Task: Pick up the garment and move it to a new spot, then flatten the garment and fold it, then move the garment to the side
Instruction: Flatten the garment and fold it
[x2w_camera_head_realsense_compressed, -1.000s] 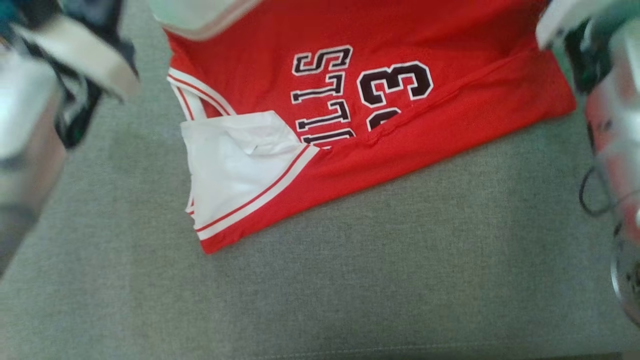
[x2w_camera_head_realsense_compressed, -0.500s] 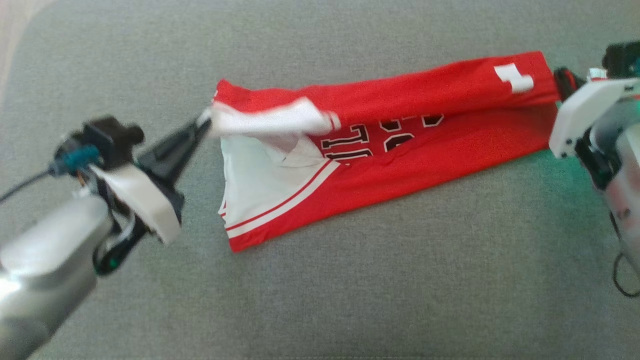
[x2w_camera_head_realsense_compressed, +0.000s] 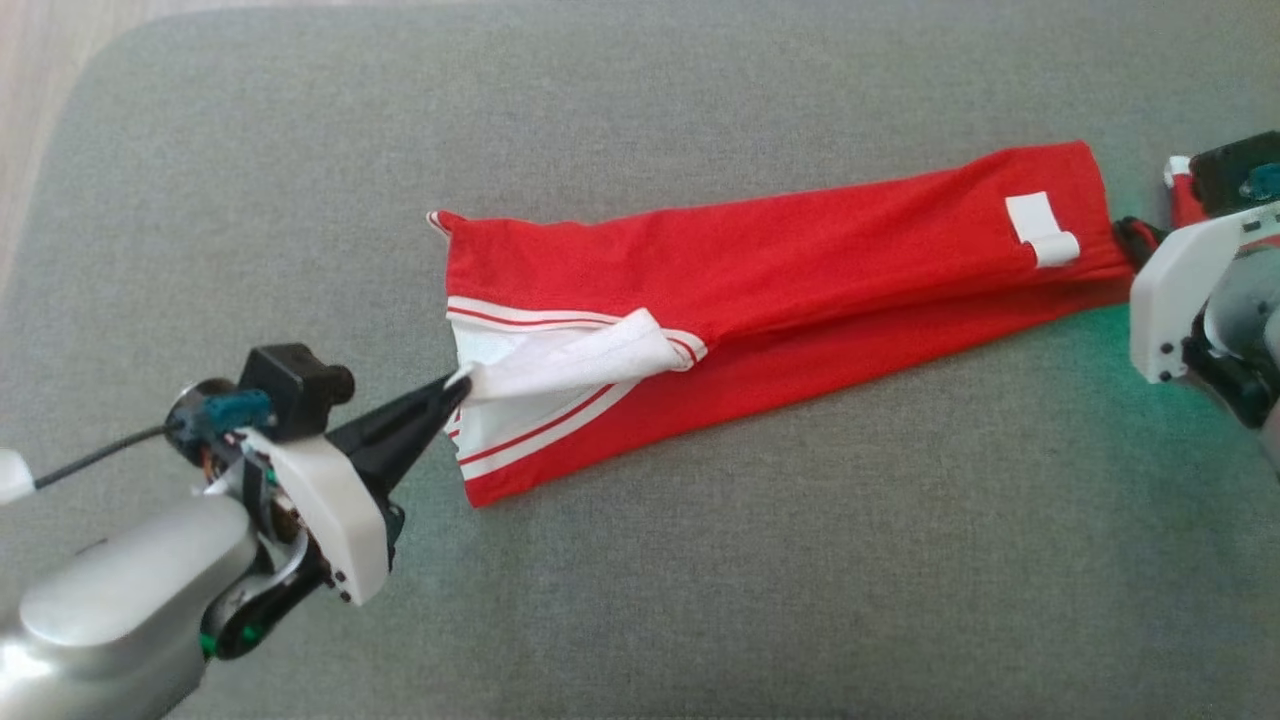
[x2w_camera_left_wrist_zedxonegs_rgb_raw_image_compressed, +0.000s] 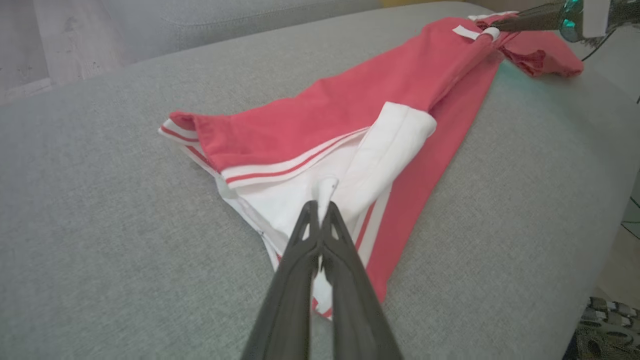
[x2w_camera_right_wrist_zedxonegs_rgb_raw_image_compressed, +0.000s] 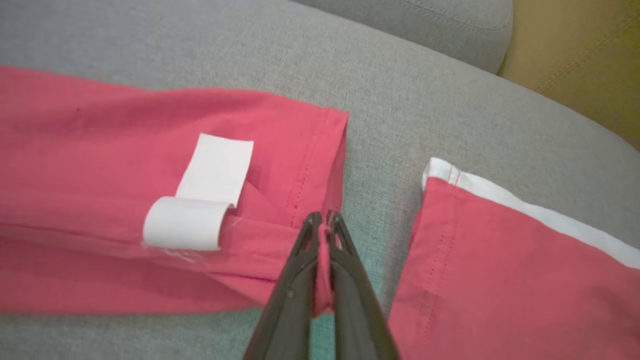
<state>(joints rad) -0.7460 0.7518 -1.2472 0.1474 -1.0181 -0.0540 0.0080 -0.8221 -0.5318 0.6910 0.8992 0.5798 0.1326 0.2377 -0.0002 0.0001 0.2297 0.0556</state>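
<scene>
Grey cushion (x2w_camera_head_realsense_compressed: 700, 600) carries the red garment (x2w_camera_head_realsense_compressed: 800, 270), folded into a long strip lying flat across it. At one end the left gripper (x2w_camera_left_wrist_zedxonegs_rgb_raw_image_compressed: 320, 210) is clamped on a white trim fold. At the other the right gripper (x2w_camera_right_wrist_zedxonegs_rgb_raw_image_compressed: 322, 222) pinches red hem, just beside a curled white label (x2w_camera_right_wrist_zedxonegs_rgb_raw_image_compressed: 200, 200). A red flap (x2w_camera_right_wrist_zedxonegs_rgb_raw_image_compressed: 500, 280) with white edging nearby is possibly the same garment.

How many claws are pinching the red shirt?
2: the left gripper pinches white trim at one end of the shirt; the right gripper pinches red hem at the other.
</scene>
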